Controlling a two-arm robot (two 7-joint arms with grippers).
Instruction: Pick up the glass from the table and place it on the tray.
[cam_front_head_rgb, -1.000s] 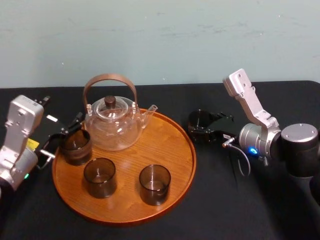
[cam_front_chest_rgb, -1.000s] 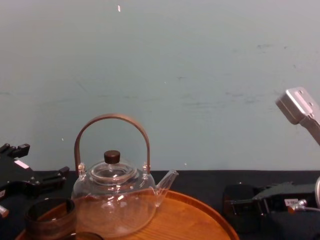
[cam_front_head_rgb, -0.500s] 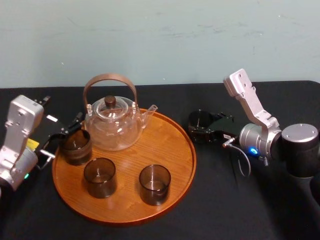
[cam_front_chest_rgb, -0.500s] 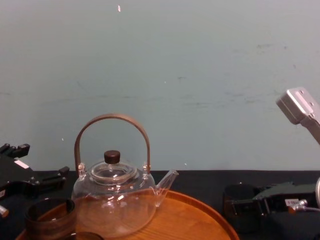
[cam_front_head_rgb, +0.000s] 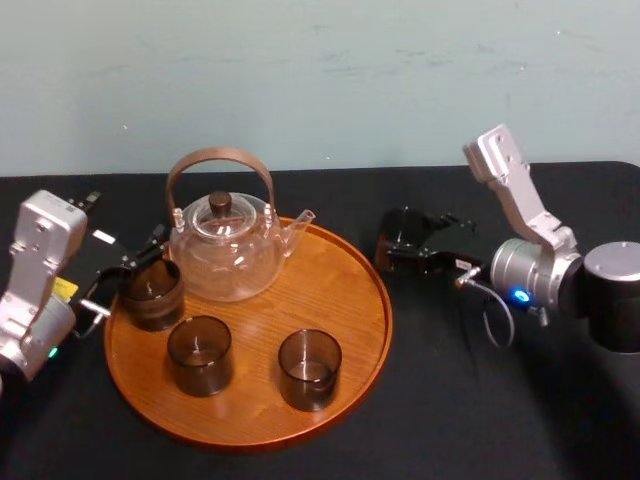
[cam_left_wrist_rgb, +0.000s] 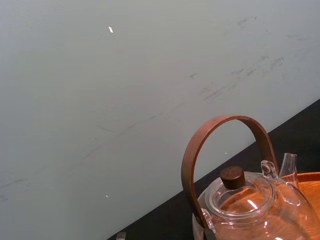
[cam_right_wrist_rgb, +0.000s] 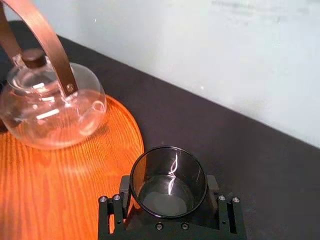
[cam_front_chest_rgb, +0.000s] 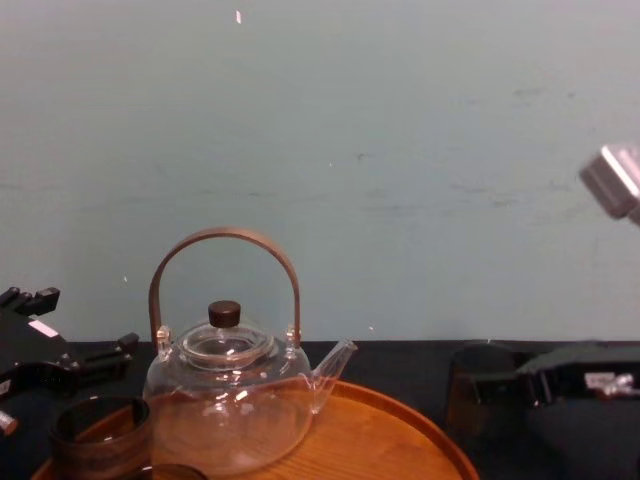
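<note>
The glass is a short, dark smoky translucent tumbler with straight sides. It stands mouth up, clasped at its sides between the fingers of the right gripper, just outside the tray's right rim. Contact between its base and the cloth cannot be judged. The tray is large, round, orange-brown wood with a low raised rim, lying flat on the table, which is covered in plain black cloth.

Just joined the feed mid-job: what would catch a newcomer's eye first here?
The big orange-brown tray sits at centre, carrying a clear teapot and three dark tumblers. Just off its right rim, the right claw grips the glass over the black table. The left claw rests by the tray's left rim.
</note>
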